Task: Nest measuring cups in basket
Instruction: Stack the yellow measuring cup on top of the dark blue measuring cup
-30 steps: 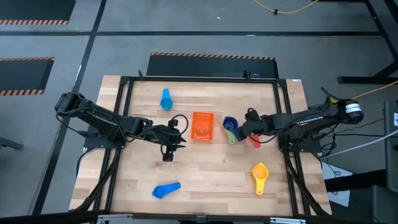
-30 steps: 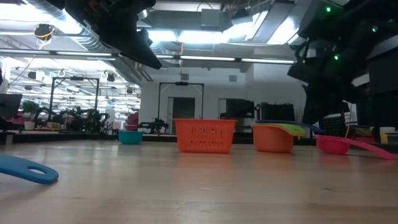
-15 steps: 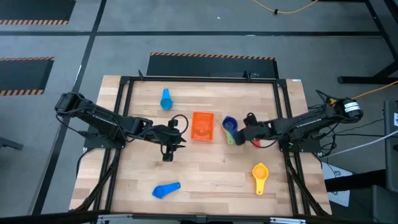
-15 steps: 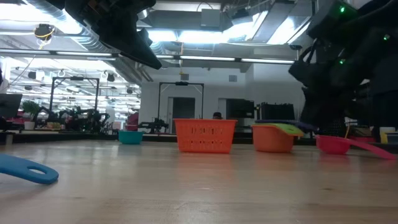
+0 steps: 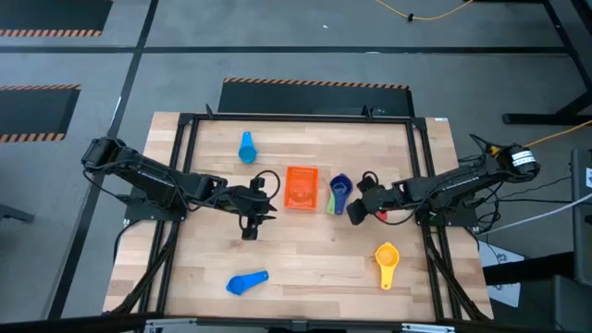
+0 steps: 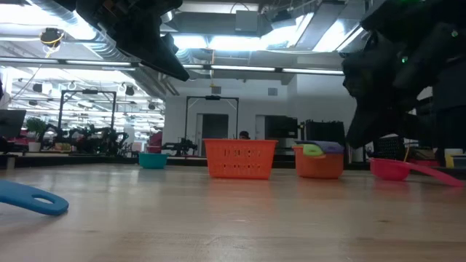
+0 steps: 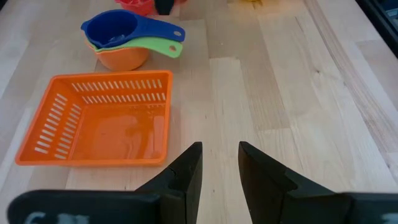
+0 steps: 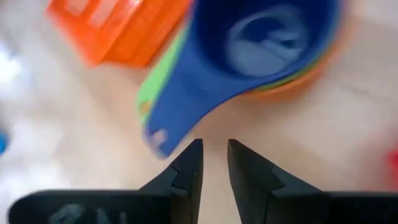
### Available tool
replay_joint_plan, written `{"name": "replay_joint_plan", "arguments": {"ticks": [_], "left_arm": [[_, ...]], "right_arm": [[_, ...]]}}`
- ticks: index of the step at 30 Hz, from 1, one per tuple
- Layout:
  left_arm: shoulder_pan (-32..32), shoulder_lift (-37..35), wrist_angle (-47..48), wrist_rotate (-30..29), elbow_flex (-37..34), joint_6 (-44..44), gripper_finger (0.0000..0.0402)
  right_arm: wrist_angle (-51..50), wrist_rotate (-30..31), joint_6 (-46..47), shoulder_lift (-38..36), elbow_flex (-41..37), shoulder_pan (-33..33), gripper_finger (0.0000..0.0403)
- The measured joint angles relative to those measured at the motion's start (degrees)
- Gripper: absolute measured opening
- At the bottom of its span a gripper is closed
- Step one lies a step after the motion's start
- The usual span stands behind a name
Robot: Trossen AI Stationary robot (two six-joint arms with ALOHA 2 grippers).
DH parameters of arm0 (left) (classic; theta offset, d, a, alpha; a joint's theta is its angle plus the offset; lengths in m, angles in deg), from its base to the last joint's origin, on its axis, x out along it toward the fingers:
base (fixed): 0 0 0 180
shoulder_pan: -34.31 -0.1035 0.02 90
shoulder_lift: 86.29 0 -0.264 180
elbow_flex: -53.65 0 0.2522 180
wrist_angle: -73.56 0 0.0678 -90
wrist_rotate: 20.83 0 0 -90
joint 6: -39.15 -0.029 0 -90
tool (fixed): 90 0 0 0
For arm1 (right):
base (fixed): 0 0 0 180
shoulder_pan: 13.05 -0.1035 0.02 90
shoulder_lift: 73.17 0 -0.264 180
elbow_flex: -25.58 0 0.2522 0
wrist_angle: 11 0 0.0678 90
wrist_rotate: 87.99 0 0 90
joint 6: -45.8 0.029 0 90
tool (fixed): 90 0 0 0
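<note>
Right pincer narrowly parted, empty, beside nested dark blue-green-orange cups; basket empty.

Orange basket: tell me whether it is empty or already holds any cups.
Empty. The left wrist view looks into the orange basket and shows only its bare floor; the nested stack of cups stands on the table beside it.

The right gripper hangs beside a nested stack: dark blue plastic cup inside a green cup inside an orange cup, beside the orange mesh-walled basket on the wooden table.
</note>
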Motion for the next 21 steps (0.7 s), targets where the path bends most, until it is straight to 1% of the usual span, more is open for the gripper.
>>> {"name": "replay_joint_plan", "arguments": {"ticks": [2,5,7,10,15,18,21], "left_arm": [[0.0,0.0,0.0,0.0,0.0,0.0,0.0096],[0.0,0.0,0.0,0.0,0.0,0.2,0.0096],[0.0,0.0,0.0,0.0,0.0,0.3,0.0096],[0.0,0.0,0.0,0.0,0.0,0.3,0.0096],[0.0,0.0,0.0,0.0,0.0,0.3,0.0096],[0.0,0.0,0.0,0.0,0.0,0.3,0.0096],[0.0,0.0,0.0,0.0,0.0,0.3,0.0096]], "right_arm": [[-0.4,-3.6,-2.5,-0.4,1.6,-0.2,0.0078],[-3.2,-6.7,-6.2,-0.6,5.3,-1.7,0.0078],[-7.5,-7.8,-8.2,-0.7,8.6,-3.5,0.0078],[-17.1,-8.4,-8.8,-0.7,13.6,-6.9,0.0078],[-32.0,-8.6,-4.0,-0.7,19.9,-13.9,0.0078],[-36.9,-8.6,-0.3,-0.7,21.2,-18.3,0.0078],[-40.8,-8.7,4.2,-0.7,20.6,-22.2,0.0078]]}}
